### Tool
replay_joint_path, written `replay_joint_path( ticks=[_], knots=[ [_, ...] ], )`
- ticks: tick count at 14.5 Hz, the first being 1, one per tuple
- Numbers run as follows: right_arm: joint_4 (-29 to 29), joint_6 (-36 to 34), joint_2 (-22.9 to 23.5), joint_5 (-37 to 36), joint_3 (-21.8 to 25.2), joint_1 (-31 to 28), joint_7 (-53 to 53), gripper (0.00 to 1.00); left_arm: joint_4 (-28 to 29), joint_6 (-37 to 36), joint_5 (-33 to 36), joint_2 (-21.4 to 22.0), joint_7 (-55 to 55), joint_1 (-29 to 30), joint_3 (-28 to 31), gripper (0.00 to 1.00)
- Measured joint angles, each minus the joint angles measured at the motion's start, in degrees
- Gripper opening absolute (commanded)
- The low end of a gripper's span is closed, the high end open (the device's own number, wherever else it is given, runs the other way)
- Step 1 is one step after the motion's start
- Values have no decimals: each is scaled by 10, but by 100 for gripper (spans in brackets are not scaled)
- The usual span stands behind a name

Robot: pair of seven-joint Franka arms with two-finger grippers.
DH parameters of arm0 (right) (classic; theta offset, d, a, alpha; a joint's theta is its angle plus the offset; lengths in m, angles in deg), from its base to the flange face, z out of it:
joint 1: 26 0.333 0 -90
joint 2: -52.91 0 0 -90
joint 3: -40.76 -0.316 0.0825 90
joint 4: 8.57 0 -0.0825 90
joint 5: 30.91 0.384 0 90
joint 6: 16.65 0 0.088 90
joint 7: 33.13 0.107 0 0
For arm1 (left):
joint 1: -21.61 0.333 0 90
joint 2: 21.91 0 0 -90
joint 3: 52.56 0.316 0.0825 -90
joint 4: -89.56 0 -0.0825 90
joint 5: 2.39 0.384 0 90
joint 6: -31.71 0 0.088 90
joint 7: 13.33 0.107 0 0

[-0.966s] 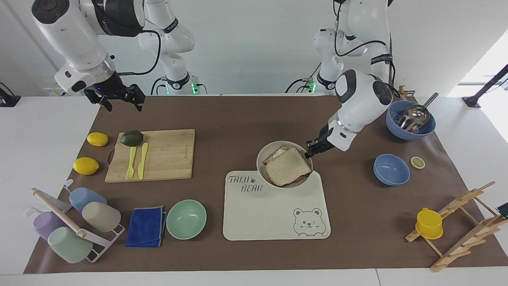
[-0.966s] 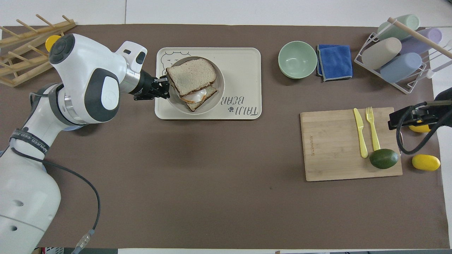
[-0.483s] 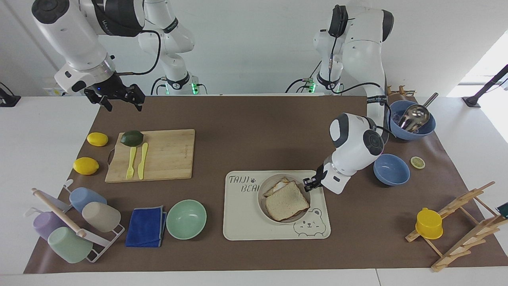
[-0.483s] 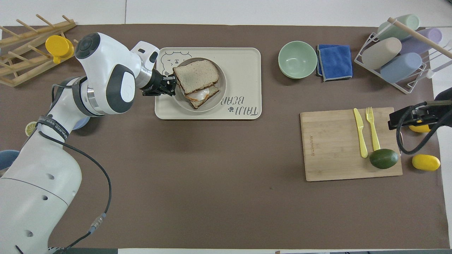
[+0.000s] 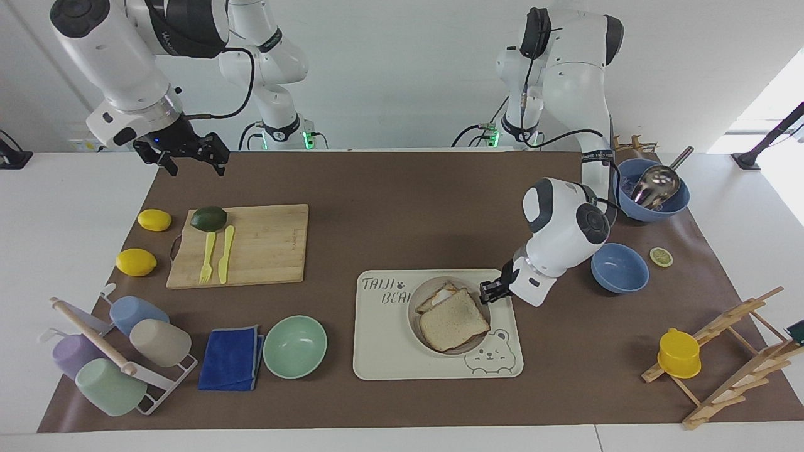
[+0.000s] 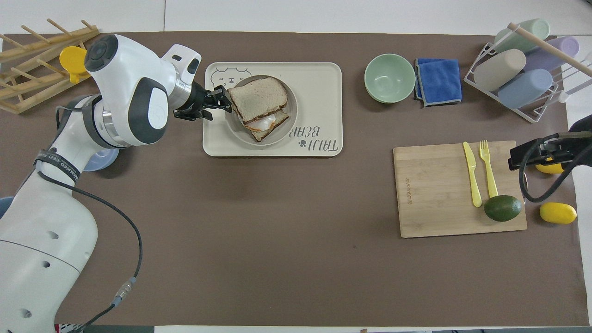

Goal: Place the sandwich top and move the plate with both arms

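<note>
Two grippers in play, and the left gripper hides the plate rim it sits at, on the tray; whether its jaws grip that rim, I cannot tell. Bread top lies just beside those fingertips, on the egg toast. Right gripper waits, jaws wide, over the mat edge.
</note>
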Motion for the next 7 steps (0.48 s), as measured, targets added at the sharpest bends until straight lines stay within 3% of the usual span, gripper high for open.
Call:
replay_joint_path(
  ticks=[7],
  knots=[
    [0, 0, 0, 0, 0, 0, 0, 100, -6, -154, 105, 114, 33, 74, 6, 100]
  ],
)
